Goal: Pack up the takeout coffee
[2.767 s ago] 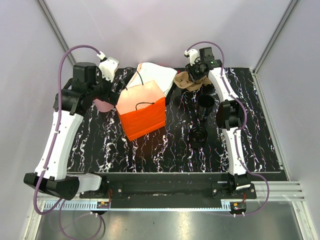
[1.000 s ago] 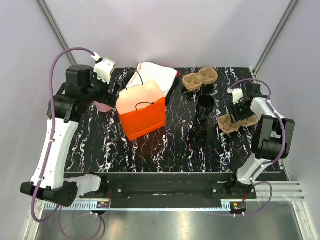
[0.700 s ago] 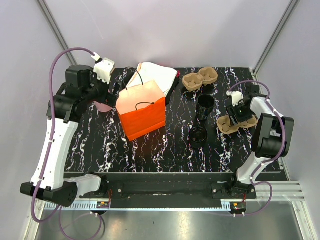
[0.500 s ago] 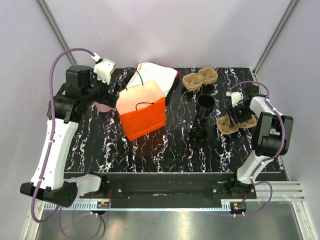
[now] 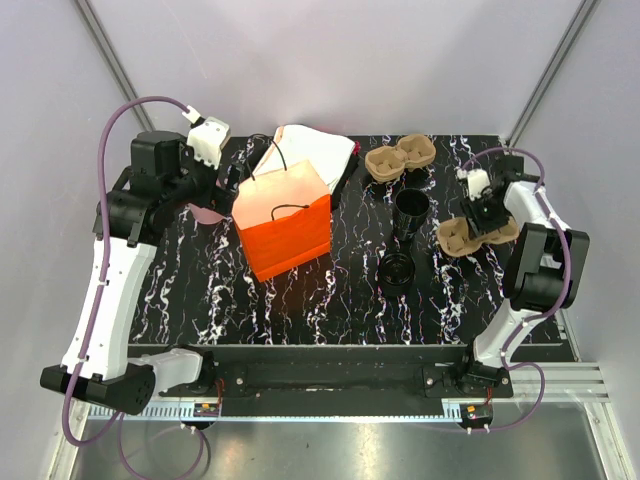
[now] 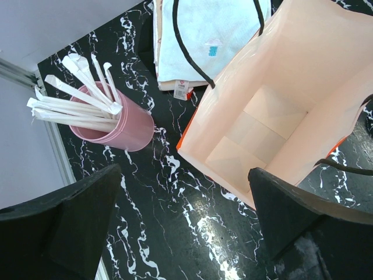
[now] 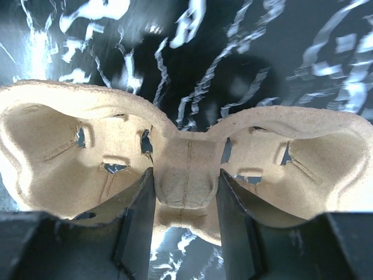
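Right pincer (image 5: 486,222) carried tray (image 5: 455,239) farther; takeout coffee (image 5: 411,204) sits left.

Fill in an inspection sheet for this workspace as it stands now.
Surface: black marbled table, no spills seen.
Job's things: far black cup, near black cup, standing unpacked.
Clutter: orange bag, open, empty; pink stirrer cup; folded white towels; spare cardboard tray.
Grippers: left gripper open beside the orange bag; right gripper shut on the near cardboard tray's bridge.
Cables: purple cables arch above both arms, snagging nothing.
Surroundings: grey walls; nothing else seen.
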Controlling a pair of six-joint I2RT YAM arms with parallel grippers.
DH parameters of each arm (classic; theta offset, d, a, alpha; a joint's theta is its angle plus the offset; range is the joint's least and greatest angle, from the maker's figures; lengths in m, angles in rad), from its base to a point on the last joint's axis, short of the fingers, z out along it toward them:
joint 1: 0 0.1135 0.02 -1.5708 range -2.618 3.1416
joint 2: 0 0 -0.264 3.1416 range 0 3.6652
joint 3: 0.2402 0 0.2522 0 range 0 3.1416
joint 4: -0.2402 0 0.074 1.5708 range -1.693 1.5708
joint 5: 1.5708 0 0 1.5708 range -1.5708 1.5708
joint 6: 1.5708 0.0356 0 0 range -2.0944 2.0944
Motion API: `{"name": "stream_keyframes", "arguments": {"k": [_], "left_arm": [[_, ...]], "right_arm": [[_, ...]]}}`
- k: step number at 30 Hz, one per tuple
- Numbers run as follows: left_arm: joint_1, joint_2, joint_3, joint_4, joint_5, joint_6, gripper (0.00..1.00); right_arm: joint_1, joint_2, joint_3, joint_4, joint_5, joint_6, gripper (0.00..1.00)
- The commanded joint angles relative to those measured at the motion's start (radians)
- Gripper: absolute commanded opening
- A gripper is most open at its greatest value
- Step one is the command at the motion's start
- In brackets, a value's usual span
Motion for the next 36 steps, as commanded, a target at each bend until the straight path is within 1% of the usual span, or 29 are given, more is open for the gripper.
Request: {"name": "stream_keyframes", "arguments": {"k": [1, 5, 6, 8, 9, 10, 11, 13, 14, 16, 20, 23, 25, 27, 28, 29, 30, 31, 33, 34, 36], "left_arm": [[-0.004, -0.008, 0.077, 0.016, 0.071, 0.018, 0.99], [-0.036, -0.002, 0.144, -0.036, 0.166, 0.116, 0.99], [-0.044, 0.006, 0.155, -0.048, 0.185, 0.158, 0.99], [-0.062, 0.009, 0.178, -0.082, 0.252, 0.198, 0.99], [-0.070, 0.015, 0.187, -0.101, 0.277, 0.237, 0.99], [-0.076, 0.016, 0.197, -0.122, 0.342, 0.261, 0.99], [-0.096, 0.020, 0.206, -0.166, 0.376, 0.282, 0.99], [-0.122, 0.027, 0.212, -0.205, 0.434, 0.331, 0.99], [-0.157, 0.030, 0.209, -0.235, 0.441, 0.342, 0.99], [-0.195, 0.036, 0.188, -0.245, 0.420, 0.353, 0.99], [-0.292, 0.050, 0.149, -0.250, 0.390, 0.359, 0.99], [-0.336, 0.066, 0.135, -0.228, 0.370, 0.347, 0.99], [-0.366, 0.079, 0.128, -0.205, 0.320, 0.330, 0.99], [-0.379, 0.096, 0.123, -0.174, 0.280, 0.322, 0.98], [-0.386, 0.102, 0.123, -0.152, 0.272, 0.319, 0.95], [-0.387, 0.113, 0.123, -0.142, 0.265, 0.313, 0.87], [-0.390, 0.121, 0.128, -0.139, 0.266, 0.314, 0.76], [-0.398, 0.127, 0.135, -0.138, 0.271, 0.316, 0.55], [-0.415, 0.144, 0.146, -0.133, 0.260, 0.314, 0.40], [-0.432, 0.150, 0.152, -0.130, 0.252, 0.311, 0.26], [-0.452, 0.167, 0.167, -0.125, 0.220, 0.305, 0.13]], "right_arm": [[0.003, -0.108, 0.180, -0.056, 0.021, 0.020, 0.39], [0.003, -0.130, 0.373, -0.117, 0.023, 0.072, 0.37], [0.003, -0.130, 0.457, -0.128, 0.018, 0.098, 0.37], [0.008, -0.130, 0.538, -0.155, -0.006, 0.123, 0.38], [0.014, -0.133, 0.612, -0.166, -0.012, 0.139, 0.37], [0.020, -0.133, 0.646, -0.177, -0.025, 0.146, 0.38], [0.038, -0.131, 0.678, -0.194, -0.029, 0.153, 0.38], [0.060, -0.134, 0.762, -0.211, -0.038, 0.172, 0.38], [0.073, -0.139, 0.787, -0.227, -0.039, 0.178, 0.38], [0.113, -0.141, 0.859, -0.243, -0.051, 0.195, 0.38], [0.172, -0.127, 0.989, -0.318, -0.071, 0.222, 0.39], [0.199, -0.099, 1.129, -0.378, -0.098, 0.247, 0.39], [0.208, -0.091, 1.160, -0.398, -0.114, 0.255, 0.39], [0.247, -0.098, 1.168, -0.412, -0.117, 0.255, 0.40], [0.264, -0.107, 1.163, -0.410, -0.115, 0.255, 0.40], [0.271, -0.113, 1.154, -0.410, -0.118, 0.256, 0.40], [0.279, -0.116, 1.149, -0.412, -0.117, 0.258, 0.40], [0.291, -0.124, 1.146, -0.410, -0.117, 0.258, 0.40], [0.302, -0.133, 1.136, -0.412, -0.120, 0.259, 0.41], [0.310, -0.140, 1.132, -0.412, -0.121, 0.259, 0.41], [0.313, -0.145, 1.129, -0.410, -0.127, 0.264, 0.41]]}}
